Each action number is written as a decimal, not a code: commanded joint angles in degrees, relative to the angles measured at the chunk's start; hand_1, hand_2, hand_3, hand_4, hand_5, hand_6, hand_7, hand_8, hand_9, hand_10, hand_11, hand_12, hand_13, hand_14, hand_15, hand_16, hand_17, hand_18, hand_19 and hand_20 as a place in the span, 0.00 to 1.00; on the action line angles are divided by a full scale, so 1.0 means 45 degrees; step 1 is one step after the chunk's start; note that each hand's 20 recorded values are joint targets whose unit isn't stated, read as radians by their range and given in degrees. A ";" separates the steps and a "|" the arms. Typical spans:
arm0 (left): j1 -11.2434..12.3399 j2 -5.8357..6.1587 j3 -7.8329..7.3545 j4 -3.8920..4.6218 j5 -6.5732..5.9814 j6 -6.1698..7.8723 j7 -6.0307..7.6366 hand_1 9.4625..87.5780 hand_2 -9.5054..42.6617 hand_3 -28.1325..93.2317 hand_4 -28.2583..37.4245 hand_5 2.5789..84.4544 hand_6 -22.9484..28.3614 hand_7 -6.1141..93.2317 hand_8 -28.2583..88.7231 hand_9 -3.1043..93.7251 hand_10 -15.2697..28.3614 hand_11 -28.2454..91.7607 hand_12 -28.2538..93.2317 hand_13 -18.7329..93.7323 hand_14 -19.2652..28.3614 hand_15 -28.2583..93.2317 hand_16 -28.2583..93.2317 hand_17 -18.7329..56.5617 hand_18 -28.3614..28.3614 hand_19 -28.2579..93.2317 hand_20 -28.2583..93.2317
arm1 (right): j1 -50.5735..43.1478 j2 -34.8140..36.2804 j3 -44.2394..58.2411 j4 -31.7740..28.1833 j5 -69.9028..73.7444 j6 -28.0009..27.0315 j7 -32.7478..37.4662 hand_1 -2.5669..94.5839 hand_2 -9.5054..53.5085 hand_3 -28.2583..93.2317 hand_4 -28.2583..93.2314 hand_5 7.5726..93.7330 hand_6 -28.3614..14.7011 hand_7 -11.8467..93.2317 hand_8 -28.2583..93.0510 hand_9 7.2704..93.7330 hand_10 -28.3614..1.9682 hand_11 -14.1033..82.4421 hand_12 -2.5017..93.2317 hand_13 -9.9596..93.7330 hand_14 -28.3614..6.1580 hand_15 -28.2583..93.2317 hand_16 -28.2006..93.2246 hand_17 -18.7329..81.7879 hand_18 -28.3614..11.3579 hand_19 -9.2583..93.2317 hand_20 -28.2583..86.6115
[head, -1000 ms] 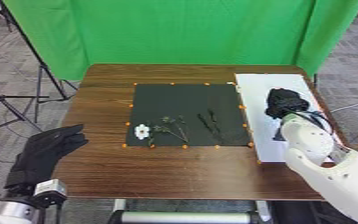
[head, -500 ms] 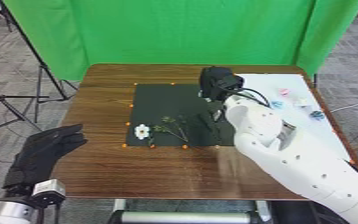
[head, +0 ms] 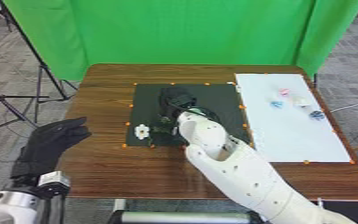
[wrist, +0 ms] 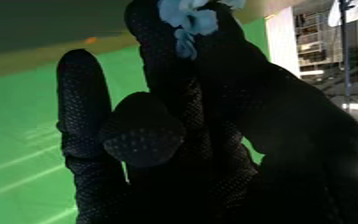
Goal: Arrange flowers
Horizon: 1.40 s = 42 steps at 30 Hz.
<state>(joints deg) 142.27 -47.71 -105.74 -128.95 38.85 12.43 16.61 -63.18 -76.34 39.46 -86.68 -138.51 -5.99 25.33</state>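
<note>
My right hand (head: 175, 97) is over the upper left part of the black mat (head: 215, 95). In the right wrist view my right hand (wrist: 246, 90) pinches a light blue flower (wrist: 193, 22) at its fingertips. A white flower (head: 142, 131) lies at the mat's lower left; greenery (head: 162, 128) beside it is partly covered by my right arm. On the white sheet (head: 291, 135) lie a pink flower (head: 284, 92), a blue one (head: 277, 104), a whitish one (head: 301, 101) and a dark blue-grey one (head: 317, 115). My left hand (head: 51, 142) rests off the table's left side, fingers relaxed.
The brown wooden table (head: 140, 175) surrounds mat and sheet, with small orange markers along their edges. A green curtain (head: 193, 35) hangs behind the table. Black stand legs (head: 11, 97) are on the floor at the left.
My right hand has moved left from the white sheet across onto the black mat, uncovering the flowers on the sheet. My left hand has shifted slightly.
</note>
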 commanded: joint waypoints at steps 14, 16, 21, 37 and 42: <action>-0.0783 0.0495 0.0239 0.0201 0.0034 -0.0372 -0.0259 0.26 0.24 0.89 0.19 0.62 0.76 0.21 0.16 0.49 0.87 0.60 0.32 0.43 0.98 0.76 0.12 0.12 0.87 0.72 0.35 | 0.0359 -0.1521 -0.0183 0.0970 -0.0262 0.1690 0.0871 0.60 0.00 0.87 0.00 0.78 0.69 0.47 0.24 0.92 0.78 0.34 0.42 0.88 0.74 0.85 0.41 0.59 0.33 0.98 0.18; -0.0771 0.0581 0.0254 0.0206 -0.0022 -0.0288 -0.0186 0.26 0.24 0.89 0.19 0.62 0.76 0.21 0.16 0.49 0.87 0.60 0.32 0.43 0.98 0.76 0.12 0.12 0.87 0.72 0.35 | 0.0284 -0.1583 -0.0130 0.0925 -0.0082 0.1394 0.0981 0.60 0.00 0.87 0.00 0.77 0.69 0.47 0.24 0.92 0.78 0.34 0.42 0.87 0.74 0.85 0.41 0.58 0.34 0.98 0.18; -0.0699 0.0615 0.0236 0.0204 -0.0100 -0.0205 -0.0076 0.26 0.24 0.89 0.19 0.62 0.76 0.21 0.16 0.49 0.87 0.60 0.32 0.43 0.98 0.76 0.12 0.12 0.87 0.72 0.35 | 0.0133 -0.1835 0.0076 0.0784 0.0569 0.0704 0.1366 0.58 0.00 0.85 0.00 0.75 0.66 0.45 0.23 0.89 0.75 0.31 0.40 0.86 0.74 0.85 0.41 0.57 0.34 0.97 0.18; -0.0785 0.0711 0.0341 0.0223 -0.0138 -0.0076 0.0053 0.27 0.24 0.89 0.19 0.62 0.76 0.21 0.16 0.49 0.87 0.60 0.32 0.43 0.98 0.76 0.12 0.13 0.87 0.72 0.35 | 0.0205 -0.2176 0.0166 0.0947 0.0395 0.0500 0.1602 0.54 0.00 0.83 0.00 0.70 0.62 0.40 0.23 0.83 0.69 0.30 0.35 0.82 0.72 0.85 0.40 0.53 0.34 0.96 0.18; -0.0873 0.0637 0.0329 0.0243 -0.0049 -0.0171 -0.0056 0.27 0.24 0.89 0.19 0.62 0.76 0.21 0.16 0.49 0.87 0.60 0.32 0.43 0.98 0.76 0.12 0.13 0.87 0.72 0.35 | 0.0191 -0.2186 0.0157 0.0916 0.0450 0.0386 0.1727 0.51 0.00 0.85 0.00 0.69 0.61 0.39 0.23 0.79 0.65 0.35 0.32 0.81 0.71 0.85 0.40 0.53 0.33 0.96 0.18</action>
<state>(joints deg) 138.31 -44.48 -104.28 -128.01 38.55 11.59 16.52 -62.70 -85.25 40.11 -82.59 -136.31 -4.49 31.98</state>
